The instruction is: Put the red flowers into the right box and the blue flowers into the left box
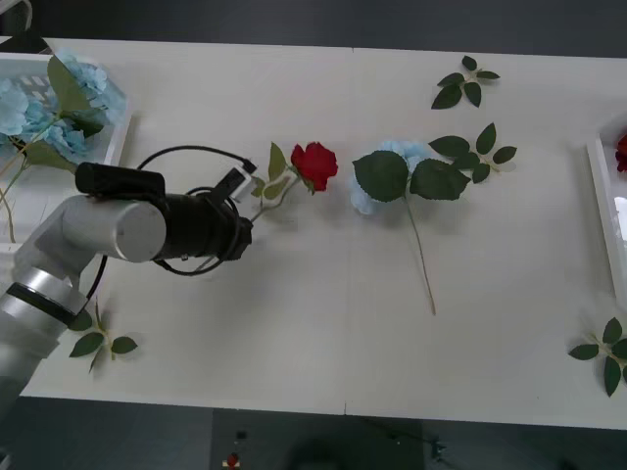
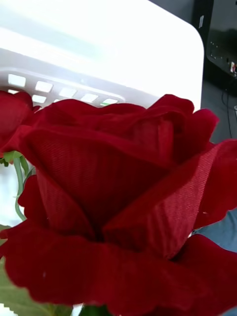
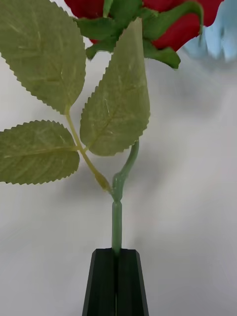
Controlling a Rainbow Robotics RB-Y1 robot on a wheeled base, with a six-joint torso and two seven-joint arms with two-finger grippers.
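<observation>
My left gripper (image 1: 253, 196) is shut on the stem of a red rose (image 1: 314, 164) left of the table's middle. In the left wrist view the black fingers (image 3: 104, 281) pinch the green stem (image 3: 116, 222) below its leaves and bloom (image 3: 182, 24). A blue hydrangea (image 1: 392, 168) lies to the rose's right, its stem pointing toward the front edge. The left box (image 1: 116, 137) at the back left holds blue flowers (image 1: 44, 108). The right box (image 1: 600, 211) at the right edge holds a red bloom (image 1: 621, 152). In the right wrist view a large red rose (image 2: 123, 197) sits close before the white box wall (image 2: 98, 64).
Loose green leaf sprigs lie at the back (image 1: 465, 83), at the front left (image 1: 98, 341) and at the front right (image 1: 602, 352). A black cable (image 1: 186, 155) loops over the left wrist. The table's front middle is bare.
</observation>
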